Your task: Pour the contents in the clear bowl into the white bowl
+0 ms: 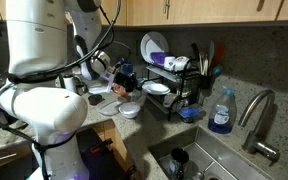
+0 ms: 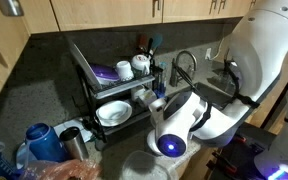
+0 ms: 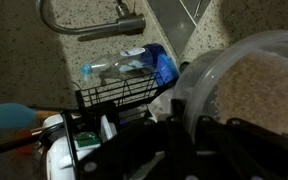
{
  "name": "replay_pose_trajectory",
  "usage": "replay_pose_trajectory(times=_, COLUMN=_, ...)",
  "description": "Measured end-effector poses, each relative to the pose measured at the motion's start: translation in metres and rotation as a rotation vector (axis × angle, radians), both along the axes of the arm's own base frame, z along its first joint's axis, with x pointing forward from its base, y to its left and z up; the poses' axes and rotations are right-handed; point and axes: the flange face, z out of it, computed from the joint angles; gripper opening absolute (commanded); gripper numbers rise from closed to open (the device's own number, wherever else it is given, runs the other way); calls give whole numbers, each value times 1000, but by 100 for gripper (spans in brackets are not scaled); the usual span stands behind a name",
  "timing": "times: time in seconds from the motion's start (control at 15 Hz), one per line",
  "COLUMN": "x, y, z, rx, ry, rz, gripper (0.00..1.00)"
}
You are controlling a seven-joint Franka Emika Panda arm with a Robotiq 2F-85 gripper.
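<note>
Closest to the wrist camera is the clear bowl [image 3: 252,85], which fills the right side of the wrist view and is heaped with pale beige grains. Its left rim meets the dark gripper [image 3: 179,118], whose fingers pinch that rim, though shadow blurs the pads. Behind them, on the speckled counter [image 3: 24,60], stand a black wire dish rack [image 3: 114,100] and a blue soap bottle [image 3: 134,68], with the faucet [image 3: 84,22] at the top edge.

In an exterior view the white robot arm [image 1: 44,90] takes up the left foreground. The gripper [image 1: 124,82] hangs over the counter just in front of the dish rack [image 1: 174,85]. What it carries is too small to make out there. The white bowl [image 1: 130,110] sits upright on the counter right below the gripper, apart from it. To the right, the soap bottle [image 1: 221,112] stands beside the faucet [image 1: 259,112], above the sink [image 1: 214,160].

In an exterior view from the opposite side, the arm [image 2: 199,110] blocks the gripper, but a bowl shows below its wrist. The dish rack [image 2: 114,95] stands behind it and holds a white plate [image 2: 114,113]. The faucet [image 2: 184,65] rises further back.
</note>
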Motion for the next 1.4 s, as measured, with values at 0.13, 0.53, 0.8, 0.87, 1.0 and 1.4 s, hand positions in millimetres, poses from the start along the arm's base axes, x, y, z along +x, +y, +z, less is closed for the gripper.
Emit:
replay_pose_trajectory(times=0.13, x=-4, y=1, z=0, rx=-19, ry=-3, rz=1, gripper=1)
replay_pose_trajectory(times=0.53, x=-14, y=11, z=2, rx=-65, ry=-25, rz=39, gripper=1)
replay_pose_trajectory(times=0.8, x=-19, y=16, z=2, rx=-75, ry=-30, rz=65, gripper=6)
replay_pose_trajectory(times=0.87, x=-20, y=17, z=2, rx=-74, ry=-28, rz=67, gripper=6)
replay_pose_trajectory(times=1.0, x=-20, y=17, z=-1, rx=-76, ry=-24, rz=66, gripper=6)
replay_pose_trajectory(times=1.4, x=-20, y=16, z=-3, rx=-78, ry=-20, rz=66, gripper=6)
